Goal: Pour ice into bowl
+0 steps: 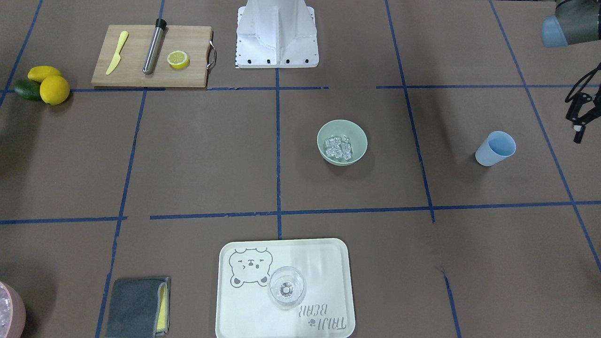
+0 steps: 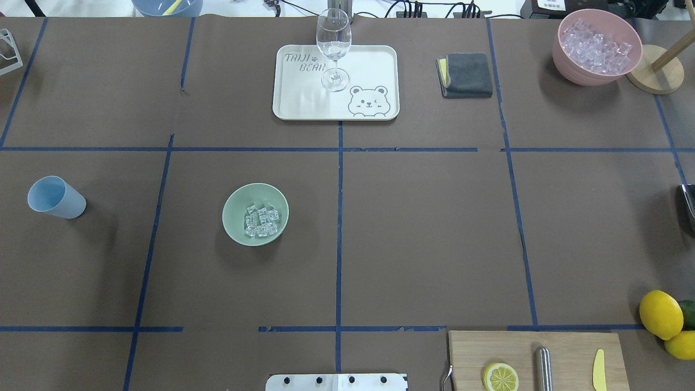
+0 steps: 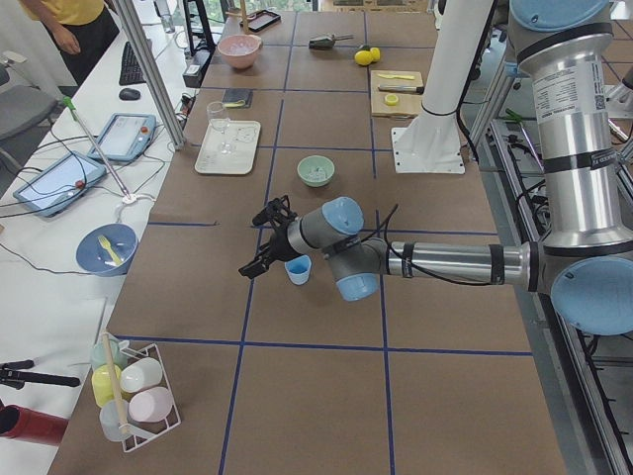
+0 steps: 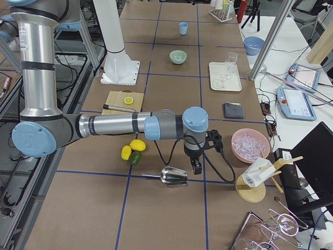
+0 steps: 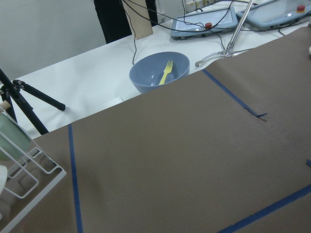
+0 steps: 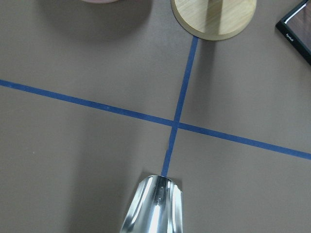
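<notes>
The ice (image 2: 261,221) lies in the bowl (image 2: 233,210). I note the cup (image 2: 54,197) left of it, the tray (image 2: 369,65) bearing the glass (image 2: 334,49) beyond it, and the board (image 2: 564,353) right of it.

The left arm (image 3: 445,262) and right arm (image 4: 109,125) are silver tubes with pale blue joint caps (image 3: 343,212), black wrist cables (image 4: 219,156) and one white pedestal (image 1: 277,35).

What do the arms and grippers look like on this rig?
The left arm and right arm are silver metal tubes with light blue rounded joint caps and thin black bands. The left gripper and right gripper are black two-finger units, each with a looping black cable.
</notes>
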Robot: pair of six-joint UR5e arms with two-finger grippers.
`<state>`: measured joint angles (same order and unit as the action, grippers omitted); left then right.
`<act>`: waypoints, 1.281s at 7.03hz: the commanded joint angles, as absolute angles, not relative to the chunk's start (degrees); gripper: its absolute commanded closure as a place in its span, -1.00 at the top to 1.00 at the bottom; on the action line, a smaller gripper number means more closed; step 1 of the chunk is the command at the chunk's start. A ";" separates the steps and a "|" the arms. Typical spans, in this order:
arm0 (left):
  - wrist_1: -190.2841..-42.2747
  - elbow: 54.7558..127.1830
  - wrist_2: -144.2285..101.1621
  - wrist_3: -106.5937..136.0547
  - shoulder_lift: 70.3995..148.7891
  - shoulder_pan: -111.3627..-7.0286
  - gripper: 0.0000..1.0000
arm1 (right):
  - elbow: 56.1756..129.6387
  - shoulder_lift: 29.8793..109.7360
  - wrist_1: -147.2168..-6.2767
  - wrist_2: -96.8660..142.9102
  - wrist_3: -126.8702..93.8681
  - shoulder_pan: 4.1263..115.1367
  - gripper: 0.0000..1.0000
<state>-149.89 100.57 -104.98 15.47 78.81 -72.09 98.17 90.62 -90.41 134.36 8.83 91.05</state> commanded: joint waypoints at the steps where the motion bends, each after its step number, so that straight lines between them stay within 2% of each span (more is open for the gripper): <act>1: -128.35 102.22 -110.88 2.68 83.99 -82.40 1.00 | 99.40 90.70 -90.35 137.55 8.61 91.05 1.00; 3: -103.14 100.99 -111.71 -4.08 90.67 -86.74 1.00 | 101.23 90.26 -90.44 137.55 8.79 90.88 1.00; 4: -94.92 100.81 -114.84 -9.87 92.53 -93.19 1.00 | 103.34 90.35 -90.61 137.90 8.70 90.36 1.00; 5: -85.09 100.64 -125.40 -10.80 92.72 -94.38 1.00 | 104.06 90.18 -90.35 137.55 8.70 86.96 1.00; 9: -77.87 100.37 -126.56 -23.73 88.26 -94.75 1.00 | 113.81 85.72 -90.35 139.04 -11.60 75.98 1.00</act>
<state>-78.83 100.44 -125.97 -22.08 89.88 -94.63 111.29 87.91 -90.43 138.55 -3.01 80.73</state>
